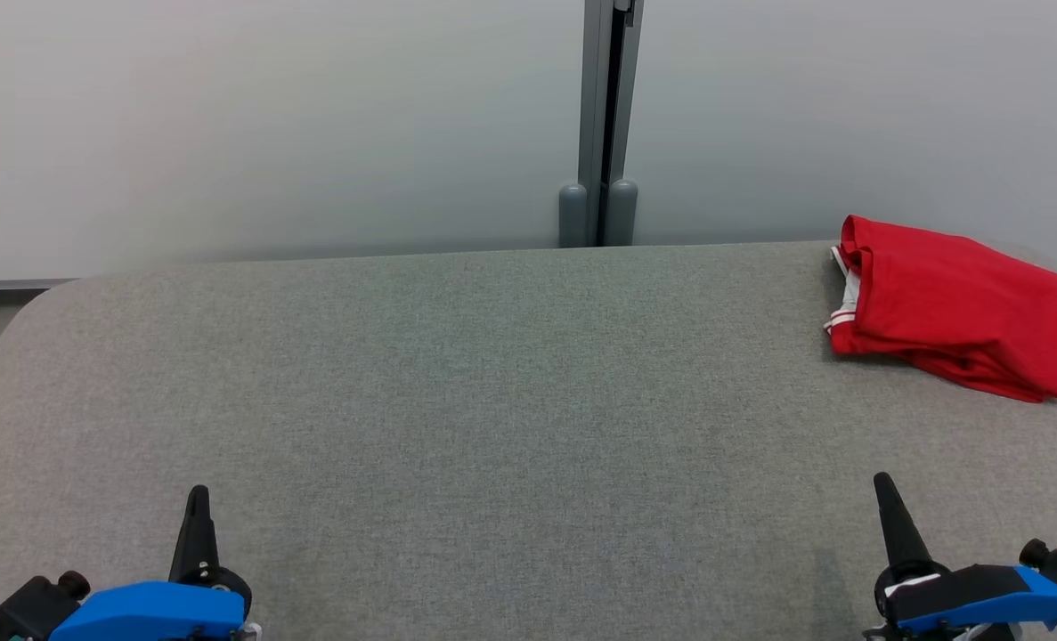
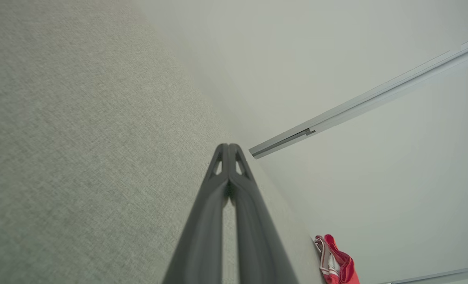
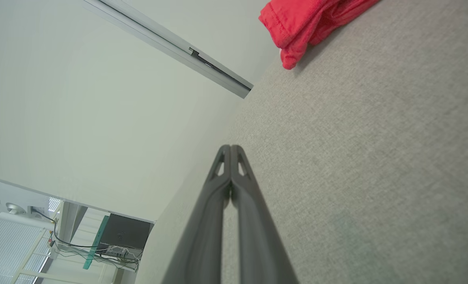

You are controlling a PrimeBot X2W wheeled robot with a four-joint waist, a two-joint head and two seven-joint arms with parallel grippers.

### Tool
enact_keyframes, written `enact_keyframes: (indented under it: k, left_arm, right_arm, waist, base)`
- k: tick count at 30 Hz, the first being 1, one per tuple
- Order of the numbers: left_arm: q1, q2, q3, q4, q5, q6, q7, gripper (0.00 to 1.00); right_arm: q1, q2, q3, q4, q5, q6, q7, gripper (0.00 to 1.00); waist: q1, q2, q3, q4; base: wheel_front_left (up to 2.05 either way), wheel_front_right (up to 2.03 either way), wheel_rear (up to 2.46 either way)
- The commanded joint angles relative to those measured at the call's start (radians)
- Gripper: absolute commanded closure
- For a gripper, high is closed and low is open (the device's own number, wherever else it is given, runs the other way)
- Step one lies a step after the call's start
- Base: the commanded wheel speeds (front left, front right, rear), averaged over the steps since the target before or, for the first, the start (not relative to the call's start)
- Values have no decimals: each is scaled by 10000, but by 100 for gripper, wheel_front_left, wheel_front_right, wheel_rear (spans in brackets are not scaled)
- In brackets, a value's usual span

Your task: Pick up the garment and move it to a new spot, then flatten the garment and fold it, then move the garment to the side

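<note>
Garment: a red garment (image 1: 955, 307) with white trim along its left edge, folded into a loose, slightly rumpled bundle.
Garment's place: the far right corner of the surface (image 1: 492, 401), close to the back edge, with nothing touching it.
Surface: grey woven fabric with rounded corners.
Left tool (image 1: 197, 495): low at the near left of the head view, on a blue housing. Its two dark fingers are pressed together tip to tip, pinching nothing, and it is well apart from the garment.
Right tool (image 1: 882, 485): low at the near right, fingers likewise pressed together with nothing between them. The garment lies farther back on the same side, clear of the tips.
Contact with surface: neither tool's tips touch the fabric.
Left wrist view: the garment appears small at the lower right, by the surface's far edge.
Right wrist view: the garment's hem hangs in at the top.
Backdrop: a pale wall (image 1: 225, 125), split by an upright grey metal post (image 1: 606, 107).
</note>
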Motion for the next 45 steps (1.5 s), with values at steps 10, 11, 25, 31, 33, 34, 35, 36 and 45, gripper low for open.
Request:
enact_keyframes:
  k: [10,11,25,31,33,34,35,36,45]
  left_arm:
    - [-387,1,60,-270,-1273,-65,312,100]
    - [-402,0,61,-283,-1380,-67,330,100]
    - [-540,-19,80,-439,-2779,-83,672,100]
    - [-620,-23,89,-510,-3332,-93,813,100]
    - [-634,-27,93,-531,-3512,-96,851,100]
    - [-645,-28,94,-538,-3601,-98,870,100]
    - [-657,-29,96,-549,-3695,-100,897,100]
    - [-668,-30,97,-559,-3780,-101,922,100]
    - [-718,-41,111,-636,-4522,-115,1113,100]
  right_arm:
    - [-351,-60,-132,-267,1221,3,333,100]
    - [-360,-60,-143,-278,1319,3,358,100]
    - [-449,-66,-259,-430,2653,3,699,100]
    - [-499,-69,-303,-482,3182,3,837,100]
    - [-519,-69,-319,-503,3351,3,874,100]
    - [-530,-69,-327,-514,3440,3,894,100]
    - [-539,-70,-334,-525,3525,3,924,100]
    - [-547,-70,-339,-533,3609,3,947,100]
    - [-596,-74,-400,-617,4322,4,1133,100]
  waist:
    - [-1,-1,28,2]
    - [-1,-1,30,2]
    - [-1,-1,69,3]
    - [-1,-1,86,4]
    - [-1,-1,91,4]
    - [-1,-1,94,4]
    - [-1,-1,97,4]
    - [-1,-1,100,4]
    - [-1,-1,125,5]
  base:
    - [0,0,0]
    - [0,0,0]
    - [0,0,0]
    - [0,0,0]
    - [0,0,0]
    - [0,0,0]
    - [0,0,0]
    - [0,0,0]
    - [0,0,0]
